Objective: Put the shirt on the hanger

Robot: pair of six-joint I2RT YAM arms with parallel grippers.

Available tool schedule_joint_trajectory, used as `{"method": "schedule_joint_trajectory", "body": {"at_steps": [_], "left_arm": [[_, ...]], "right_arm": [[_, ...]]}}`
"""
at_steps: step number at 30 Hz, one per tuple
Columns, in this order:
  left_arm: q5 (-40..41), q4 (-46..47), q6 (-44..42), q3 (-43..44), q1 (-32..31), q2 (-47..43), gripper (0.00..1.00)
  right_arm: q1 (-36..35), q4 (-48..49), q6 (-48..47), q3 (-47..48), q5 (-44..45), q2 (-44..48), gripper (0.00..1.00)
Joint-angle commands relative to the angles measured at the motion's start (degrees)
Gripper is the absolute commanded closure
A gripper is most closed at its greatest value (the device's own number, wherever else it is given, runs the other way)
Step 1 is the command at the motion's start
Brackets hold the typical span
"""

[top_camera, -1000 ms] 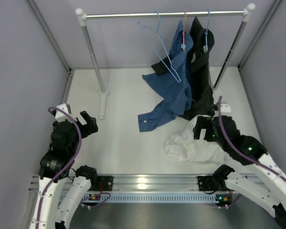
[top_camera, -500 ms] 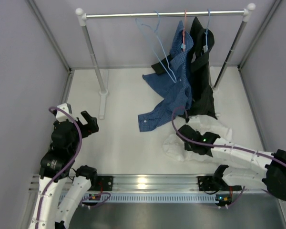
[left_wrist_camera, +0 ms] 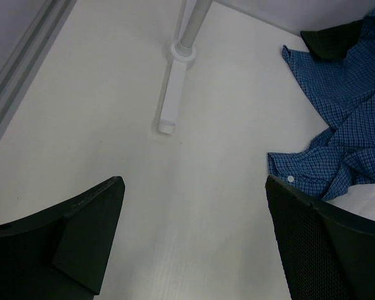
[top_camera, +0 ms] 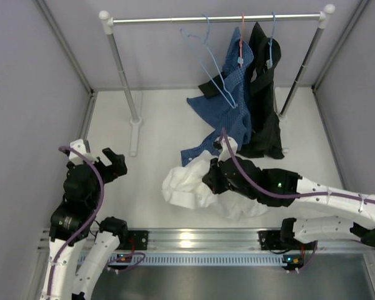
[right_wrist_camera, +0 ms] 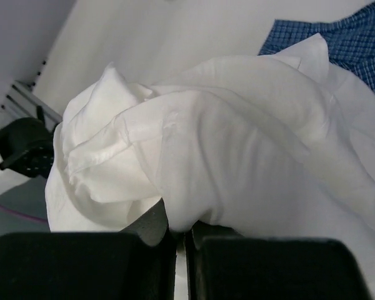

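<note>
Well above the table (top_camera: 156,125), my right gripper (right_wrist_camera: 180,232) clamps a thin fold of shirt (right_wrist_camera: 237,156) that may slip free; my left gripper (left_wrist_camera: 194,244) gapes idle.

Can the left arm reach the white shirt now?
Likely yes: bare table lies between the open jaws of the left arm and the shirt, bunched mid-table in the shut jaws of the right arm.
</note>
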State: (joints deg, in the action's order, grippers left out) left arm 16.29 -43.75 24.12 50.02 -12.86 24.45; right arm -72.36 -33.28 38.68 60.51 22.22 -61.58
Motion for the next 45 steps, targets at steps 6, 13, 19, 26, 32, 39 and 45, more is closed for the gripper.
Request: {"method": "schedule_joint_trajectory", "body": {"at_steps": [6, 13, 19, 26, 32, 39, 45], "left_arm": [[4.0, 2.4, 0.7, 0.0, -0.2, -5.2, 0.02], [0.8, 2.4, -0.1, 0.1, -0.2, -2.4, 0.02], [-1.2, 2.6, -0.2, 0.1, -0.2, -1.2, 0.02], [-1.0, 2.4, -0.1, -0.1, -0.2, -1.2, 0.02], [-1.1, 2.6, 0.1, -0.2, -0.2, -1.7, 0.02], [-1.4, 2.6, 0.1, -0.4, -0.2, -1.9, 0.02], [-1.8, 3.0, 0.1, -0.4, -0.3, -1.8, 0.02]], "right_arm": [[8.1, 4.6, 1.8, 2.8, 1.7, 1.9, 1.0], [23.0, 17.8, 16.8, -20.1, -1.5, 3.3, 0.76], [21.9, 16.1, 9.4, -20.6, -3.1, 8.1, 0.38], [7.3, 5.5, -9.3, -3.5, 1.9, -2.9, 0.3], [3.3, -0.2, -13.0, 9.8, 14.1, -19.4, 0.29], [3.6, -4.3, -16.0, 16.5, 25.9, -30.3, 0.36], [5.6, -2.0, -18.7, 14.5, 25.8, -34.7, 0.76]]}}
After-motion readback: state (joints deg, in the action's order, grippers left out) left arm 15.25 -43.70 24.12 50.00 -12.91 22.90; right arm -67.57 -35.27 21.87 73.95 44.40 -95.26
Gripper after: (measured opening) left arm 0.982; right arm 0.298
